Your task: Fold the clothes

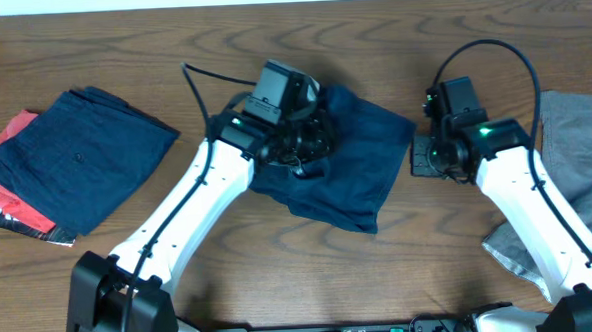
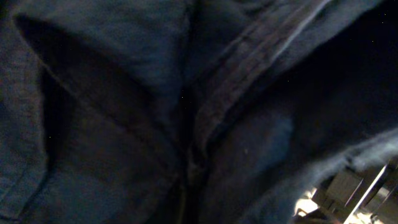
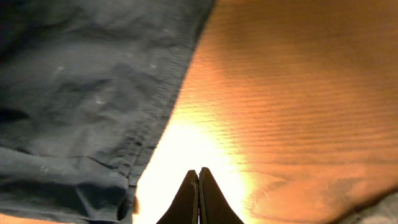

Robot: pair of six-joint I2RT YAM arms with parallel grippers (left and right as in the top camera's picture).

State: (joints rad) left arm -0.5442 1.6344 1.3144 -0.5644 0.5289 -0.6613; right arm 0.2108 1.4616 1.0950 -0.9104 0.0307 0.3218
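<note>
– how far along?
– folded navy shorts (image 1: 85, 155) lie left on the red garment (image 1: 4, 164). the middle shorts (image 1: 372, 178) look half done, and the grey garment (image 1: 575, 134) waits at right.
– holding anything?
– left pincer (image 1: 301, 149) is buried in cloth, can't tell. right pincer (image 3: 199, 182) is closed and empty.

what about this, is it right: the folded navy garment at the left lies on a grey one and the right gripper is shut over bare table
Not quite: the overhead view shows the folded navy garment lying on a red garment, not a grey one. The right gripper is indeed shut over bare table.
</note>
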